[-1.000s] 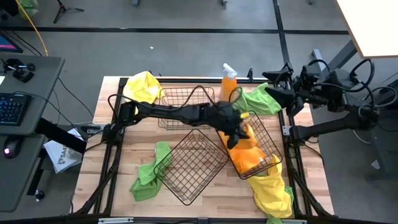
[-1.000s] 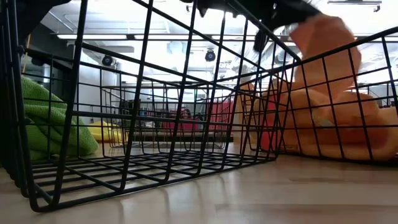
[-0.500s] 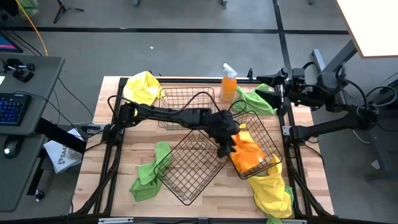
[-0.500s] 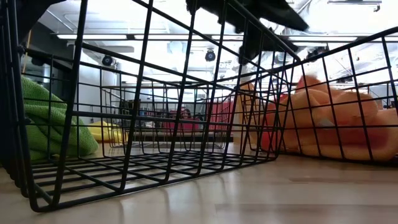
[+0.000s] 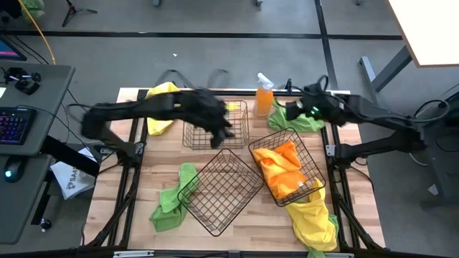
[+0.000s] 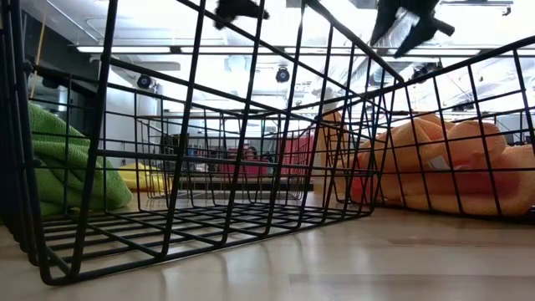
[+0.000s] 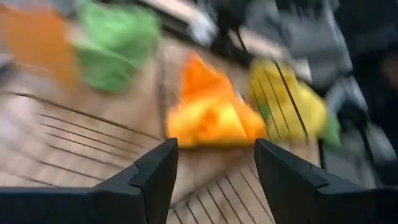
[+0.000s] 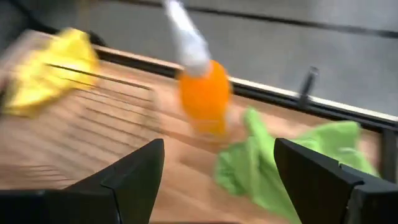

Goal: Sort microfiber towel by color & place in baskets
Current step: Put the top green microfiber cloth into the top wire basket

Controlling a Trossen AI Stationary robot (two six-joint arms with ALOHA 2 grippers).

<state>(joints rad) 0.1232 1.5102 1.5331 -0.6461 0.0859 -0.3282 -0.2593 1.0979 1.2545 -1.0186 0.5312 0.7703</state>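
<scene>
High view shows three baskets: one at the upper centre of the table (image 5: 215, 123), an empty one at the lower centre (image 5: 221, 189), and one at the right (image 5: 287, 168) that holds an orange towel (image 5: 278, 166). The left gripper (image 5: 221, 127) is over the upper basket. In its wrist view its fingers (image 7: 152, 177) stand well apart with nothing between them. The right gripper (image 5: 295, 109) is at the upper right of the table, above a green towel (image 5: 305, 117) and beside the orange spray bottle (image 5: 264, 94). Its fingers (image 8: 134, 177) are also wide apart and empty.

Other towels wait on the wood: a yellow one at the upper left (image 5: 162, 100), a green one at the lower left (image 5: 172, 204), and a yellow one at the lower right (image 5: 313, 221).

I judge the step in hand to be the pickup of the next towel. For the right arm, the green towel is closest. It is good to come down on the thick middle of the cloth, away from the bottle, so the bottle does not fall. Lift high enough so the hanging cloth clears the wire rim, and choose a basket without another colour.

No brand or readable writing is visible on anything.
</scene>
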